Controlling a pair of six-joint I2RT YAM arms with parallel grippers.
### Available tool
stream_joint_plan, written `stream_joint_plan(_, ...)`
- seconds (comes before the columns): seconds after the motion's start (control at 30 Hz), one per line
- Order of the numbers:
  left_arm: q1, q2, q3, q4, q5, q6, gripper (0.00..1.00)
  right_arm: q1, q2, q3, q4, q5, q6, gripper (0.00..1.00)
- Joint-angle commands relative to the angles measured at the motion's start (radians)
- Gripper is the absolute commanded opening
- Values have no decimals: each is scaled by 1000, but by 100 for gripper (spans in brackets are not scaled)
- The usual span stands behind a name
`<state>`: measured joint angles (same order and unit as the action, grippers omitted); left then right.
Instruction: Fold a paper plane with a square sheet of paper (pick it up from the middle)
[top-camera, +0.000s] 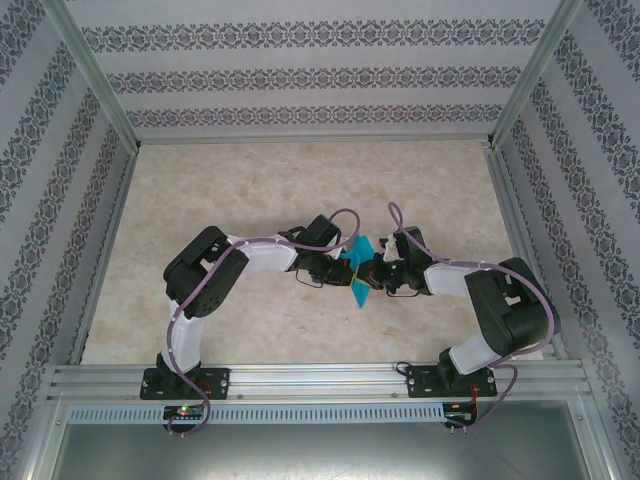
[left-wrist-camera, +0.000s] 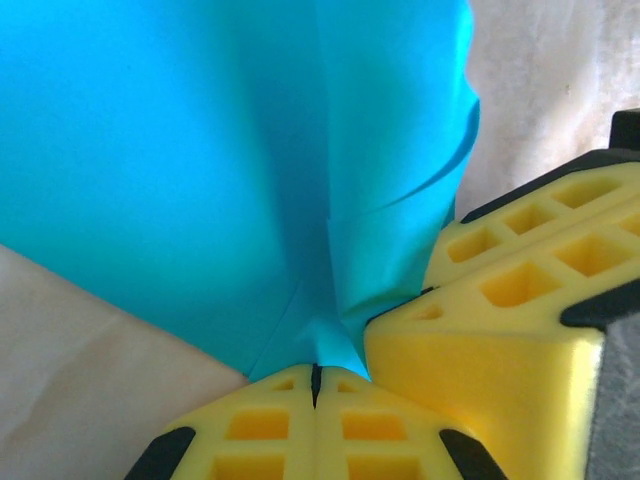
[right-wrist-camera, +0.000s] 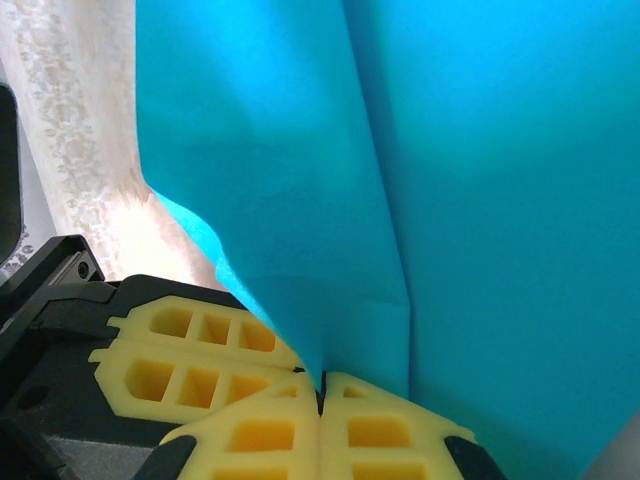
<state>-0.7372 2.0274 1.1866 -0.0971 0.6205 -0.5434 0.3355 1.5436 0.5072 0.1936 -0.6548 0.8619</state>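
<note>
Turquoise paper (top-camera: 360, 270) tight in closed left fingers (left-wrist-camera: 262, 430) and right fingers (right-wrist-camera: 262, 440)

The left arm (top-camera: 215, 262) and right arm (top-camera: 505, 305) match: glossy black joint housings linked by white shells, each with a lavender cable (top-camera: 177, 340) looping up from a black base plate (top-camera: 185, 381). The left end effector (left-wrist-camera: 315, 385) and right end effector (right-wrist-camera: 320, 388) have black-edged yellow fingers (left-wrist-camera: 260, 425) moulded with rectangular pockets.
</note>
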Motion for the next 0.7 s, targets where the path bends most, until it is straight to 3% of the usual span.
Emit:
stream_joint_plan(0.0,11,19,-38,-3,-51,0,0,9,52,-22,13,18,10,1)
stream_joint_plan(0.33,28,7,-54,11,-42,-18,0,4,32,-35,-53,49,-44,1)
stream_joint_plan(0.67,41,0,-49,37,-13,-48,0,0,44,-38,-7,29,-22,1)
